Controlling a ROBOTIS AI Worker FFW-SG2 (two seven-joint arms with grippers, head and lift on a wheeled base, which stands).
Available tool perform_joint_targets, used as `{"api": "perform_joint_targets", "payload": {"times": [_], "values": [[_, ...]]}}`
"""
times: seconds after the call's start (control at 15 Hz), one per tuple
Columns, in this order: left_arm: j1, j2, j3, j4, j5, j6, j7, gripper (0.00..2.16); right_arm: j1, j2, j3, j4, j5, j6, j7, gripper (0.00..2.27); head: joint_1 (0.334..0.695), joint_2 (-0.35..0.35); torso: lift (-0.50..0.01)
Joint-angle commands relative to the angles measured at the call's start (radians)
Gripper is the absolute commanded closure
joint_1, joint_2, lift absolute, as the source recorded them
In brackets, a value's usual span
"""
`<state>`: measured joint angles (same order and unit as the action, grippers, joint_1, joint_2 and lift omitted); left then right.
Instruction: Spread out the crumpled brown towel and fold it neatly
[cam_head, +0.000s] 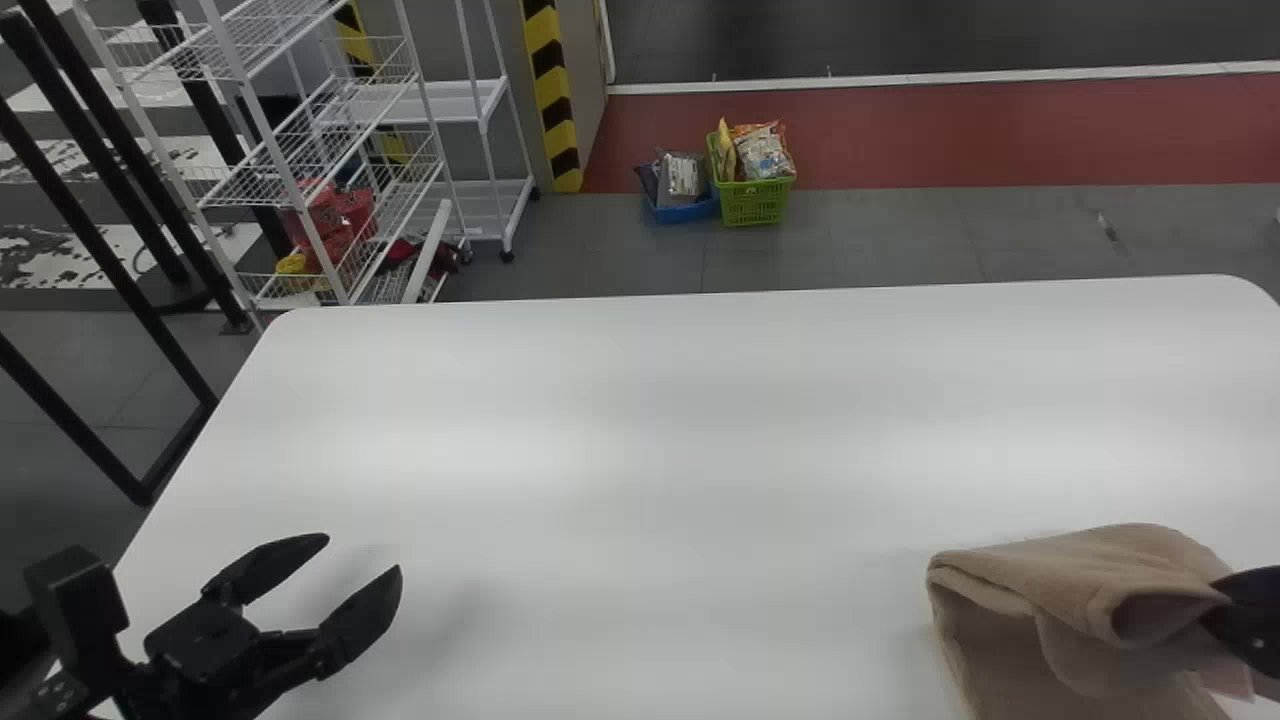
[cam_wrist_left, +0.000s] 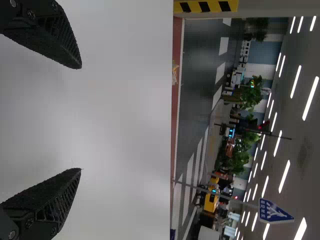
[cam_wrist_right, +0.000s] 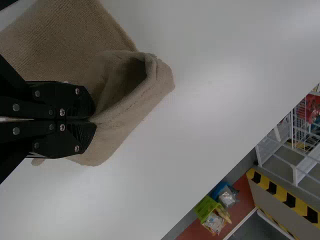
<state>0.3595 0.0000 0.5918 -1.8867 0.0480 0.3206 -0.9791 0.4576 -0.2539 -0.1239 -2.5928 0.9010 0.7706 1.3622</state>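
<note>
The brown towel (cam_head: 1080, 590) lies bunched and partly folded over at the table's right front, with a rolled, hollow fold on its upper side. My right gripper (cam_head: 1225, 605) comes in from the right edge and is shut on that towel. In the right wrist view the right gripper (cam_wrist_right: 92, 120) pinches the towel (cam_wrist_right: 125, 100) beside an open loop of cloth. My left gripper (cam_head: 365, 565) stands open above the table's left front, far from the towel. The left wrist view shows the left gripper (cam_wrist_left: 81, 118) with its fingers wide apart and nothing between them.
The white table (cam_head: 600, 450) has rounded far corners. Beyond it stand white wire shelves (cam_head: 340, 150) at the back left, and a green basket (cam_head: 755, 200) beside a blue one (cam_head: 685, 208) on the floor. A black metal frame (cam_head: 110, 270) is at the far left.
</note>
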Motion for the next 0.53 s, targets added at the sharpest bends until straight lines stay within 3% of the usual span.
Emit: {"api": "perform_joint_targets", "payload": {"times": [0.0,0.47], "values": [[0.001,-0.003,0.0,0.001,0.001,-0.002,0.0,0.08,0.042,-0.008,-0.008,-0.041,0.001,0.002,0.005,1.21,0.695,0.146,-0.128],[-0.004,-0.003,-0.006,0.017,0.001,-0.008,0.008,0.08,0.148,-0.021,-0.049,-0.098,0.013,-0.02,0.005,1.21,0.695,0.149,-0.128]]}}
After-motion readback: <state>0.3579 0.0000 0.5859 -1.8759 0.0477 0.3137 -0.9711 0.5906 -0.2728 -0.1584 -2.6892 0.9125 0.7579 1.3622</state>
